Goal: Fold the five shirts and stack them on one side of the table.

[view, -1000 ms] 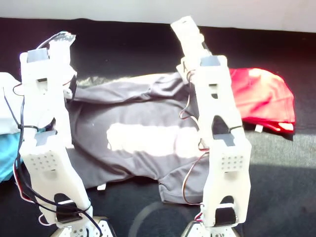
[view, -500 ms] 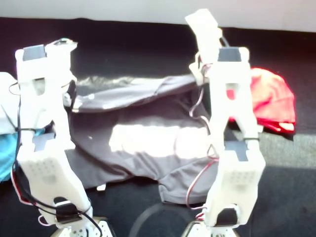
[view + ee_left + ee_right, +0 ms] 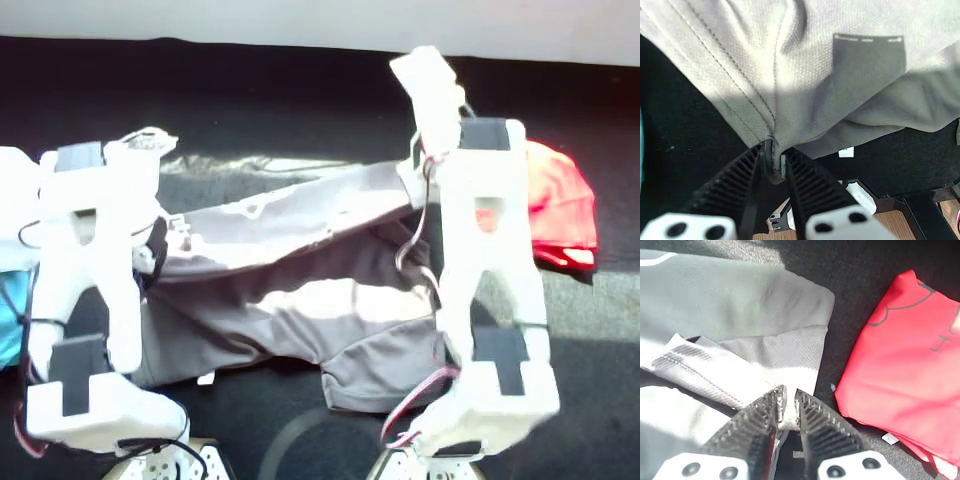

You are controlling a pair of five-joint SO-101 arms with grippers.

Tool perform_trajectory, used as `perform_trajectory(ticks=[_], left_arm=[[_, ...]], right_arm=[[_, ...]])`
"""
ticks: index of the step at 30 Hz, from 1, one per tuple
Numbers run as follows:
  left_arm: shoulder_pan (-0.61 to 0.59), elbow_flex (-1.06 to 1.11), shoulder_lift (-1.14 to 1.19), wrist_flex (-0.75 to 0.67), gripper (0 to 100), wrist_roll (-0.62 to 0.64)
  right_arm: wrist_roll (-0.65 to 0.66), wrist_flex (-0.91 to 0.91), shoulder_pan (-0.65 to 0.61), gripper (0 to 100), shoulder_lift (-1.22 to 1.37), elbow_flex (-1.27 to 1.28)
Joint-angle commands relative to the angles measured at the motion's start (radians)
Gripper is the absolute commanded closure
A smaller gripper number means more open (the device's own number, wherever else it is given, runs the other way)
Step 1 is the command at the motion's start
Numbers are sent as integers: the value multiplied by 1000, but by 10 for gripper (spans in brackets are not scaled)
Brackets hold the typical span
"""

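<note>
Both arms reared up over the dark table (image 3: 250, 90), left gripper (image 3: 774, 161) pinching the grey shirt (image 3: 330, 300) at a seam, right gripper (image 3: 789, 404) pinching its hem, shirt mid-table between them, far edge held up, red shirt (image 3: 562, 205) folded just beside.

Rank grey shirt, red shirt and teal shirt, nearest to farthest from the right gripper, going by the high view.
1. grey shirt: its edge is clamped in the right gripper, in the middle.
2. red shirt: close by on the right side, apart from the gripper.
3. teal shirt: far left, across the whole grey shirt.
</note>
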Motion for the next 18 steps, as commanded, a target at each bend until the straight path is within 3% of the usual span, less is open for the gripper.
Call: perform_trajectory(ticks=[1,8,14,18], left_arm=[[13,48,-111,-6,992,-28],[18,143,-242,48,992,-61],[12,274,-306,60,992,-100],[12,372,-315,57,992,-115]], right_arm=[[-8,-160,18,992,-331,348],[-2,-225,67,992,-777,757],[3,-84,88,992,-928,845],[83,-2,90,992,-984,895]])
